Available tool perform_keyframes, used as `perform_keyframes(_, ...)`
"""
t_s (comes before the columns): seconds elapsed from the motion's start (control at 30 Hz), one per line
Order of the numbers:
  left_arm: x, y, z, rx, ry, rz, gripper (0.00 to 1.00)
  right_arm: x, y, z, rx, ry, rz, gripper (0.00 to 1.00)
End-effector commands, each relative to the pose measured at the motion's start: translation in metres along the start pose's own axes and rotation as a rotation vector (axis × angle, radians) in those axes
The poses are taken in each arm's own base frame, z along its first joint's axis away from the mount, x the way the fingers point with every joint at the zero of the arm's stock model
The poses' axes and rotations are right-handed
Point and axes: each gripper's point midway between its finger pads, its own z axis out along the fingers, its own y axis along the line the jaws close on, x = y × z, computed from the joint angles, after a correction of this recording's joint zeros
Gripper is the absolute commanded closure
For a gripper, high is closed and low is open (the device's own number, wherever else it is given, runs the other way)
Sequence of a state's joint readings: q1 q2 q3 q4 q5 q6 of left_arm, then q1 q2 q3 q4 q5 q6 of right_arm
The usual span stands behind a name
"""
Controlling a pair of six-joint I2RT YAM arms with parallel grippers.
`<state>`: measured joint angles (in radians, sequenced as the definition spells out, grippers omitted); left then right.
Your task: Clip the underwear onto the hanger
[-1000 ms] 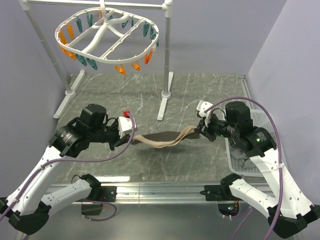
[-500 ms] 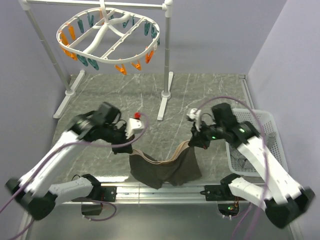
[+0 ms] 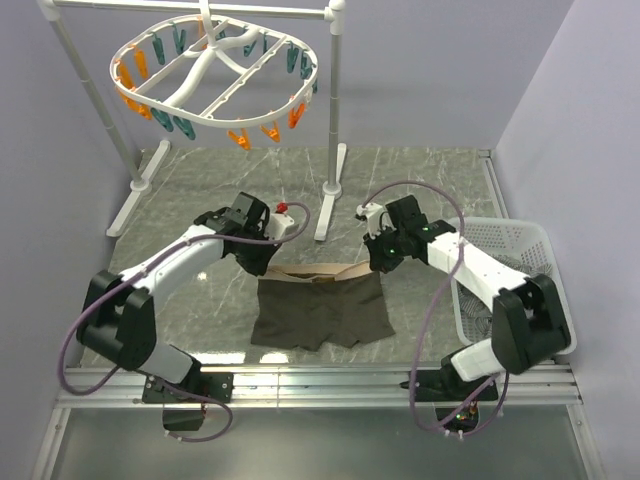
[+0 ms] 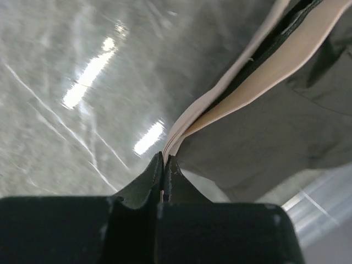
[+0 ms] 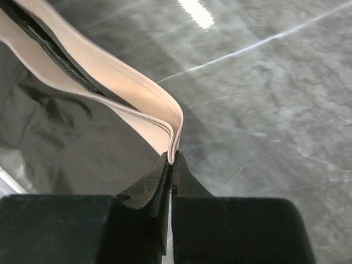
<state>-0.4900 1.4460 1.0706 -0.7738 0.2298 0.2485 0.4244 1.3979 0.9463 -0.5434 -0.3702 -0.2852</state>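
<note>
Grasp done: left hand [image 3: 266, 262] and right hand [image 3: 378, 262] are each clenched on a waistband corner of the underwear [image 3: 320, 312], spread between them low over the table [image 3: 430, 180]. Hanger [image 3: 215, 75] is well apart, up back-left. The underwear was lifted and is now being lowered to the table; clipping is not yet done.

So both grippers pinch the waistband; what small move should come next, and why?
Probably open the left gripper and right gripper together to release the waistband. Each is shut on one end of the waistband, so the underwear is spread between them, and low near the table, well below the clothespins.
</note>
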Motion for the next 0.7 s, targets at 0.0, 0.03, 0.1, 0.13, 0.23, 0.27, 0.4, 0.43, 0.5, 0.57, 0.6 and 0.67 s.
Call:
perform_keyframes(0.0, -0.012, 0.024, 0.027, -0.075, -0.040, -0.015, 1.00, -0.013, -0.029, 0.019, 0.100, -0.022, 0.062, 1.00)
perform_keyframes(0.03, -0.013, 0.027, 0.031, -0.078, -0.036, -0.017, 1.00, -0.012, -0.031, 0.023, 0.101, -0.008, 0.082, 1.00)
perform_keyframes(0.1, -0.012, 0.030, 0.042, -0.067, -0.017, -0.041, 0.98, -0.007, -0.036, 0.034, 0.106, 0.034, 0.101, 1.00)
perform_keyframes(0.13, -0.013, 0.031, 0.045, -0.062, -0.018, -0.047, 0.93, -0.004, -0.037, 0.036, 0.109, 0.050, 0.118, 1.00)
perform_keyframes(0.23, -0.016, 0.030, 0.050, -0.038, -0.016, -0.048, 0.77, -0.002, -0.041, 0.042, 0.119, 0.080, 0.156, 0.82)
perform_keyframes(0.27, -0.017, 0.030, 0.050, -0.033, -0.020, -0.046, 0.72, -0.004, -0.042, 0.040, 0.122, 0.073, 0.160, 0.69)
perform_keyframes(0.4, -0.021, 0.022, 0.032, -0.015, -0.068, -0.006, 0.48, -0.021, -0.042, 0.021, 0.126, 0.019, 0.162, 0.45)
perform_keyframes(0.43, -0.022, 0.018, 0.027, -0.004, -0.083, 0.010, 0.43, -0.026, -0.041, 0.011, 0.130, 0.001, 0.158, 0.44)
perform_keyframes(0.5, -0.022, 0.010, 0.006, 0.003, -0.129, 0.041, 0.37, -0.038, -0.044, -0.006, 0.136, -0.044, 0.163, 0.44)
perform_keyframes(0.57, -0.022, -0.003, -0.019, 0.019, -0.193, 0.071, 0.27, -0.053, -0.046, -0.033, 0.135, -0.118, 0.168, 0.43)
perform_keyframes(0.6, -0.022, -0.007, -0.029, 0.024, -0.221, 0.101, 0.24, -0.057, -0.047, -0.043, 0.138, -0.146, 0.168, 0.43)
perform_keyframes(0.67, -0.017, -0.019, -0.046, 0.043, -0.274, 0.132, 0.10, -0.072, -0.045, -0.074, 0.154, -0.237, 0.134, 0.39)
